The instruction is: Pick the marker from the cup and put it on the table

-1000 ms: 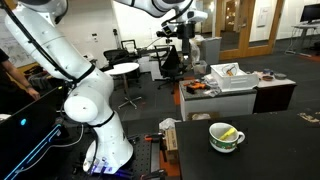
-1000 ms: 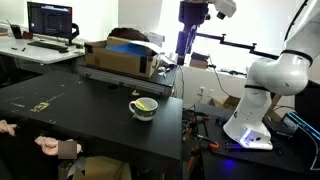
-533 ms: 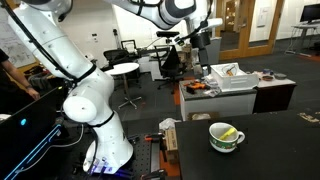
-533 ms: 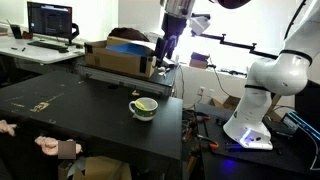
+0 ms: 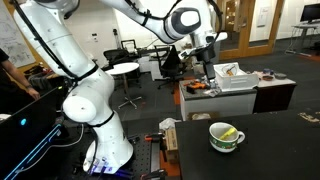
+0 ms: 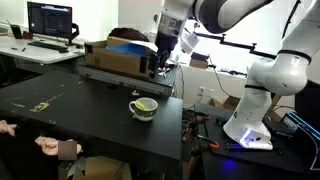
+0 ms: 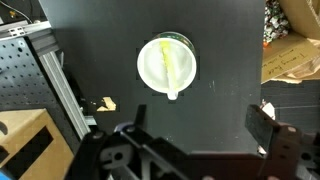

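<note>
The white cup (image 5: pixel 226 136) with a dark greenish band stands on the dark table (image 5: pixel 270 150); it also shows in the other exterior view (image 6: pixel 144 107) and from above in the wrist view (image 7: pixel 167 66). The yellow marker (image 7: pixel 172 68) lies slanted inside the cup, also seen in an exterior view (image 5: pixel 229 133). My gripper (image 5: pixel 207 68) hangs high above the table (image 6: pixel 70 110), well above the cup, in both exterior views (image 6: pixel 157 62). Its fingers (image 7: pixel 195 128) are spread wide and hold nothing.
A cardboard box (image 6: pixel 120 57) with papers sits at the table's far side, near the gripper. It also shows in an exterior view (image 5: pixel 232 79). A desk with a monitor (image 6: pixel 50 20) stands beyond. Pinkish objects lie at the table's near edge.
The arm has swung down and sideways, bringing the gripper lower and closer over the table. The cup and marker have not moved.
</note>
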`<state>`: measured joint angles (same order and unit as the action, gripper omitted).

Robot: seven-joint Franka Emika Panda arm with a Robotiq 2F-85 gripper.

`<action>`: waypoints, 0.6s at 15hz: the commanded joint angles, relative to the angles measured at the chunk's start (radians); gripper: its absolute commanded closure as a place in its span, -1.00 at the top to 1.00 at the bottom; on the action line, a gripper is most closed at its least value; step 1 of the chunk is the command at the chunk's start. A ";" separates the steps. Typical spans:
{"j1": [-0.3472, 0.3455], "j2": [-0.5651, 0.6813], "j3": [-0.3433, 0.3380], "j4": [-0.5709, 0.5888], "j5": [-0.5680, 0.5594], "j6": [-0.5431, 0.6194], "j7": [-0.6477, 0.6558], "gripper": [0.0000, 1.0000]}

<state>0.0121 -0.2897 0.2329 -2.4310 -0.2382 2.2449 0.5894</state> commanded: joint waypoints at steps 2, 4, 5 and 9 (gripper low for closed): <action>0.001 0.048 -0.022 -0.023 0.001 0.046 -0.004 1.00; 0.001 0.071 -0.035 -0.018 0.010 0.022 -0.013 1.00; -0.002 0.083 -0.044 -0.009 0.006 0.010 -0.015 1.00; 0.006 0.092 -0.060 -0.018 0.003 0.017 0.000 1.00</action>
<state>0.0090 -0.1974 0.1817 -2.4502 -0.2343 2.2640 0.5896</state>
